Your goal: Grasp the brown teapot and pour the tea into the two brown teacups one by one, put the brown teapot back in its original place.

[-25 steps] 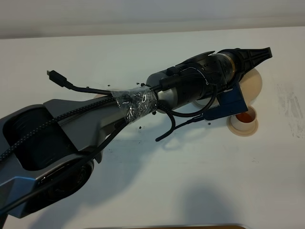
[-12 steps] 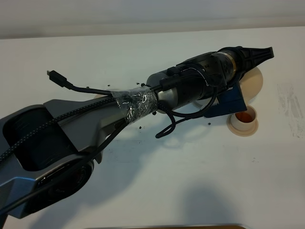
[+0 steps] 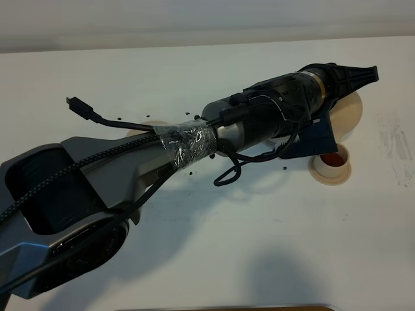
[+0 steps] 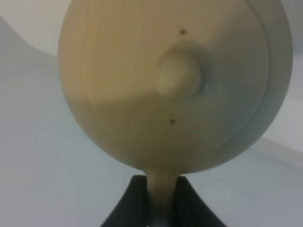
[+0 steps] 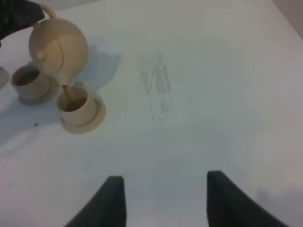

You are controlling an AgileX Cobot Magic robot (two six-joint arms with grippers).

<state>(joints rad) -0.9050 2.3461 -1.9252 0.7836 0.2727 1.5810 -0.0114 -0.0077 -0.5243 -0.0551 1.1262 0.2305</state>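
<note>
My left gripper is shut on the loop handle of the brown teapot, whose knobbed lid faces the wrist camera. In the right wrist view the teapot hangs tilted from the left gripper, and a thin stream of tea runs from its spout into the nearer teacup on its saucer. The other teacup stands beside it and holds tea. From above, the left gripper and arm cover most of the teapot; only one teacup shows. My right gripper is open and empty.
A flat pale tan saucer shows partly behind the left arm, far left of the cups. Small dark specks lie on the white table. Grey scuff marks lie right of the cups.
The left arm with the teapot has shifted slightly to the right. The loose cable under the arm has swung. The right arm has not visibly moved.
</note>
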